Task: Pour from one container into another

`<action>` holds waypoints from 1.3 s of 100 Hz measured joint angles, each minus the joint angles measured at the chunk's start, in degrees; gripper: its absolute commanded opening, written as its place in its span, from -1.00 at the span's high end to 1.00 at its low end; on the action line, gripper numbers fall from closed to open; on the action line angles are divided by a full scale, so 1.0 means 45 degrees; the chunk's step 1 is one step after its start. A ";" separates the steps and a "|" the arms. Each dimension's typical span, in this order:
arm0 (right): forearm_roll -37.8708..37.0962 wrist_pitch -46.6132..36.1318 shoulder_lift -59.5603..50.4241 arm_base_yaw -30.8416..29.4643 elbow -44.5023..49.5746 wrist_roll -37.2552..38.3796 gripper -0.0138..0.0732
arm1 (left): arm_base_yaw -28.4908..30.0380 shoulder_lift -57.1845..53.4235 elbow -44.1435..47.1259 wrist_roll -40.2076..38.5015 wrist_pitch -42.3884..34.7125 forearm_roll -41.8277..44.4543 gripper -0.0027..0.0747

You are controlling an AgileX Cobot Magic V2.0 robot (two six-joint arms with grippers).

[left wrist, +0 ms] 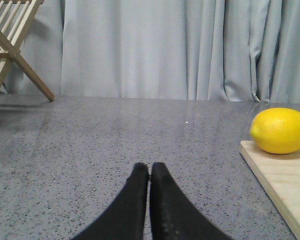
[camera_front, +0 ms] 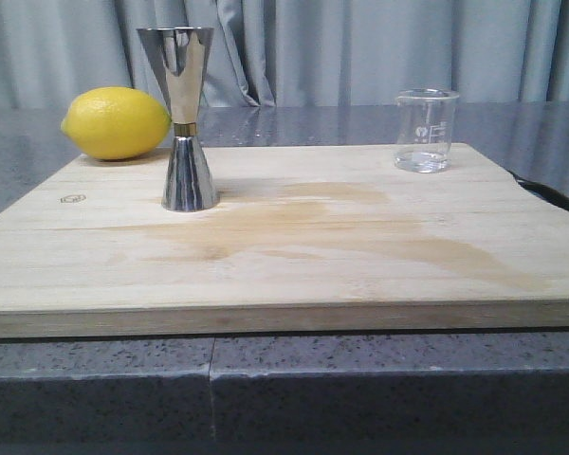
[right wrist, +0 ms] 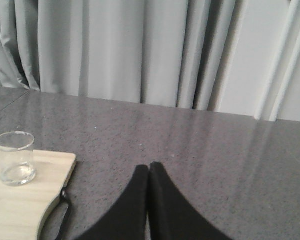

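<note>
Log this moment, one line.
phase: pre-grasp | left tool: shut, empty | right tool: shut, empty | beaker, jigger: upright, apart, untouched

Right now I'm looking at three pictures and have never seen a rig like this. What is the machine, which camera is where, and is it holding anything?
It is a two-armed robot. One camera looks forward over the table; the others sit on each wrist.

Front view: a wooden board carries a lemon, a steel jigger and a small glass beaker, all standing apart.

The black prongs are fingers. The left gripper is shut and empty, off the board's lemon side. The right gripper is shut and empty too, off the beaker side. Nothing is held.
</note>
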 measured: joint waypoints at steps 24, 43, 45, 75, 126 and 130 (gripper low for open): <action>0.5589 -0.1653 -0.0866 -0.0302 0.1920 -0.4831 0.85 | 0.0000 0.0000 0.0000 0.0000 0.0000 0.0000 0.98; 0.7329 -0.3597 -0.2239 -0.0613 0.4407 -0.5167 0.85 | 0.0000 0.0000 0.0000 0.0000 0.0000 0.0000 0.98; 0.7493 -0.3597 -0.2359 -0.0638 0.4553 -0.5167 0.85 | 0.0000 0.0000 0.0000 0.0000 0.0000 0.0000 0.98; 0.8091 -0.3355 -0.3085 -0.1749 0.4783 -0.5209 0.85 | 0.0000 0.0000 0.0000 0.0000 0.0000 0.0000 0.98; 0.8097 -0.2858 -0.3085 -0.2037 0.4783 -0.5209 0.85 | 0.0000 0.0000 0.0000 0.0000 0.0000 0.0000 0.98; 0.8097 -0.2858 -0.3085 -0.2037 0.4783 -0.5209 0.85 | 0.0000 0.0000 0.0000 0.0000 0.0000 0.0000 0.98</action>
